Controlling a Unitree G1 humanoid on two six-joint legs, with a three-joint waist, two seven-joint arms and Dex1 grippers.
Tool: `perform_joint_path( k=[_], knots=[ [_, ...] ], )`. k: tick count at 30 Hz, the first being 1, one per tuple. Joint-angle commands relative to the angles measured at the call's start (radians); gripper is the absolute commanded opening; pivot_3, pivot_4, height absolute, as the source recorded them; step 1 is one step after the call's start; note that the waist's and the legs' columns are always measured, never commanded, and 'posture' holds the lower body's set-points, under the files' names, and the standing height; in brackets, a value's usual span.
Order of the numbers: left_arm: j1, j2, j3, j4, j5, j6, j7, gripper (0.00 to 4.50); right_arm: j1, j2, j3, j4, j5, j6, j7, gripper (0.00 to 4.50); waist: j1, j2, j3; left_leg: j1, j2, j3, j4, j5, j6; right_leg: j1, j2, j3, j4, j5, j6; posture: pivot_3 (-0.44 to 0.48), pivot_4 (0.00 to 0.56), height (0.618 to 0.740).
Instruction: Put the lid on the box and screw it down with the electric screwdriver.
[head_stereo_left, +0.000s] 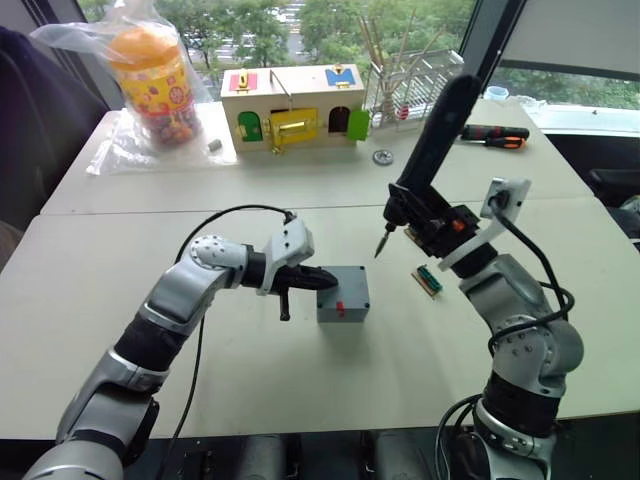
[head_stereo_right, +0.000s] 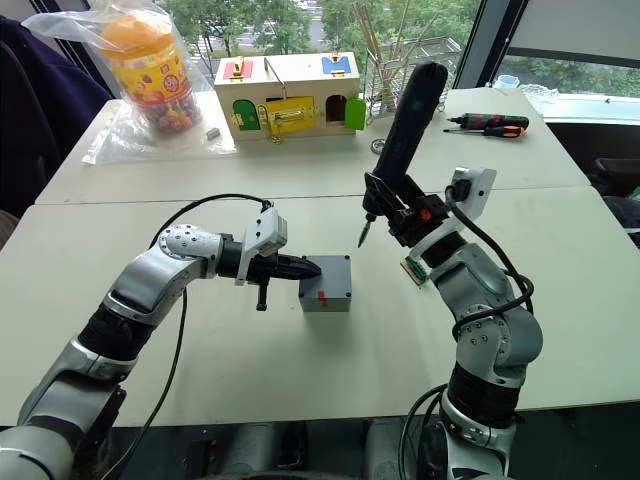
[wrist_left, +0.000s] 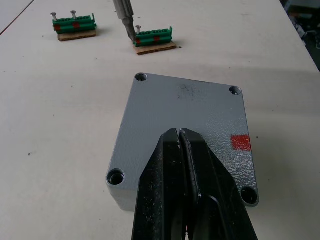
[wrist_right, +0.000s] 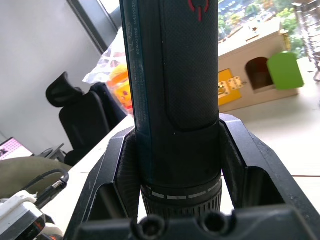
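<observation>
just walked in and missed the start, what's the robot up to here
The robot is closing up a small grey box on the table. The lid already sits on it, its corner holes showing no screws. The left gripper has its fingers shut and presses down on the lid. The right gripper holds the electric screwdriver tilted, its bit in the air above the table, to the right of the box. In the left wrist view the bit hangs in front of the left end of a green holder.

our left gripper (head_stereo_left: 325, 280) reaching in over the box (head_stereo_left: 345, 297), jaws pressed together, our right gripper (head_stereo_left: 425, 222) raised beyond the box, jaws clamped on the electric screwdriver (head_stereo_left: 428, 150)
</observation>
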Motion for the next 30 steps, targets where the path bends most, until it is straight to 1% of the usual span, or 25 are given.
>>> perform_joint_path(
  k=[1,17,20,25,30],
  knots=[
    [0.006,0.0,-0.001,-0.001,0.014,-0.001,-0.001,0.0,0.0,-0.01,0.032,-0.032,0.028,-0.063,-0.006,1.75,0.0,0.0,0.0,0.0,0.0,0.0,0.0,0.0,0.0,0.0,0.0,0.0,0.0,0.0,0.0,0.0,0.15,0.711],
    [0.012,-0.009,0.009,-0.002,0.017,-0.005,0.01,0.0,0.065,-0.084,0.111,0.04,0.015,-0.163,0.003,1.75,0.001,0.0,0.0,0.0,0.0,-0.004,0.0,0.0,0.0,0.0,0.0,0.0,0.0,0.0,0.0,0.0,0.15,0.711],
    [0.012,-0.01,0.008,-0.002,0.019,-0.005,0.012,0.0,0.089,-0.107,0.161,0.046,-0.017,-0.196,0.026,1.75,0.001,0.0,0.0,0.0,0.0,-0.004,0.0,0.0,0.0,0.0,0.0,0.0,0.0,0.0,0.0,0.0,0.15,0.711],
    [0.019,-0.014,0.004,-0.004,0.021,-0.005,0.016,0.0,0.117,-0.111,0.229,0.068,-0.049,-0.258,0.042,1.75,0.0,-0.001,0.0,0.001,0.0,-0.005,0.0,0.0,0.0,0.001,0.0,0.0,0.0,0.0,0.0,0.0,0.15,0.711],
    [0.025,-0.019,0.004,-0.012,0.022,-0.001,0.021,0.0,0.112,-0.1,0.257,0.101,-0.072,-0.316,0.037,1.75,0.0,-0.001,-0.001,0.002,0.001,-0.005,0.0,0.0,0.0,0.002,0.0,0.0,0.0,0.0,0.0,0.0,0.15,0.711]
  ],
)
